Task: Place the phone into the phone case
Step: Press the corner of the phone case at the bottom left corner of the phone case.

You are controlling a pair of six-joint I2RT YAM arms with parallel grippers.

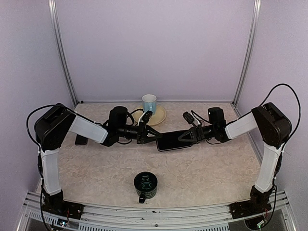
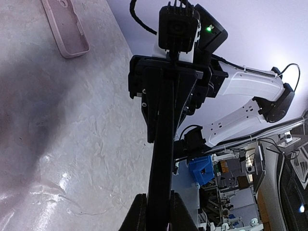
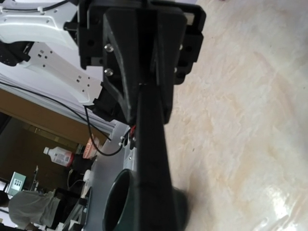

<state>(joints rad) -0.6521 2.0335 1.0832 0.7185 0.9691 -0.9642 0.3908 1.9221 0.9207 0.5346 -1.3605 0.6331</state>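
The black phone (image 1: 171,140) hangs roughly flat above the middle of the table, held from both ends. My left gripper (image 1: 155,136) is shut on its left end; in the left wrist view both fingers (image 2: 136,214) press against the phone (image 2: 161,159). My right gripper (image 1: 186,136) is shut on the right end. In the right wrist view the phone (image 3: 151,144) runs from the bottom edge up to the left gripper (image 3: 139,43). The pink phone case (image 2: 65,26) lies open side up on the table, apart from the phone. I cannot pick it out in the top view.
A white and blue mug (image 1: 149,102) stands on a yellow plate (image 1: 161,116) at the back middle. A dark green mug (image 1: 145,185) sits near the front edge. A dark flat object (image 1: 81,140) lies partly under the left arm.
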